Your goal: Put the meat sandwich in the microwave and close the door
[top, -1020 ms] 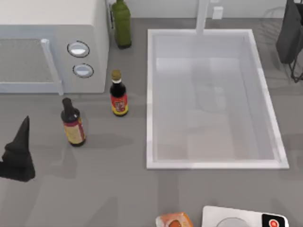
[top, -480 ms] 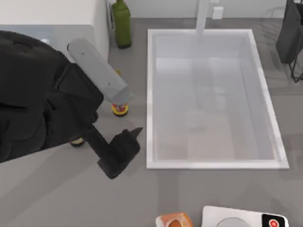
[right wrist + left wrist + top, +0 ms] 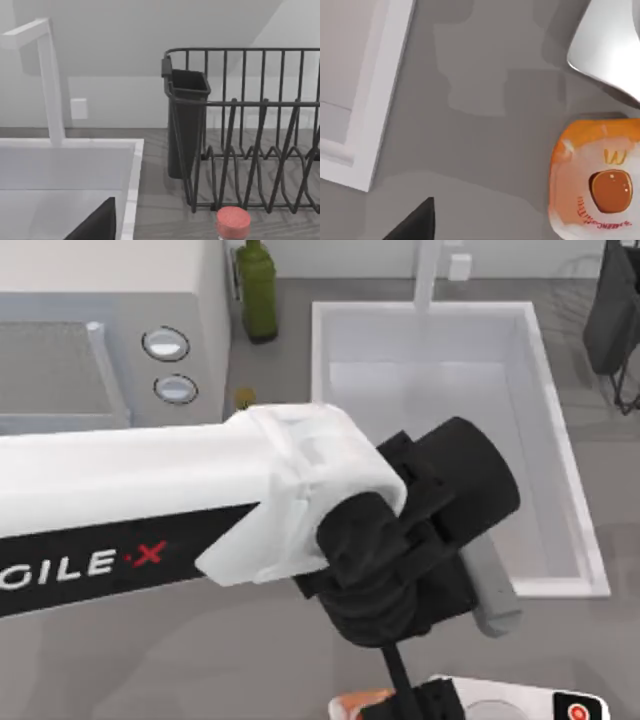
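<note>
The left arm stretches across the top view from the left edge, its white link and black wrist covering the middle of the counter and part of the sink. The left gripper hangs at the bottom edge of that view, just beside the sandwich, of which an orange sliver shows at its left. In the left wrist view the sandwich lies flat on the grey counter, an orange-brown lump with a pale edge and printed wrapper markings, and one dark fingertip pokes in at the frame's edge, well apart from it; nothing is held there, but how far the fingers stand apart I cannot tell. A white slab with a red button sits just beside the sandwich on its right (its rounded corner appears in the left wrist view too). The microwave stands at the top left with its two knobs showing, and its door looks shut. A green bottle stands by its right side, and the cap of another bottle peeks out above the arm. The right wrist view looks past a faucet and sink rim to a black dish rack with a cup holder, and a red-capped bottle nearby.
</note>
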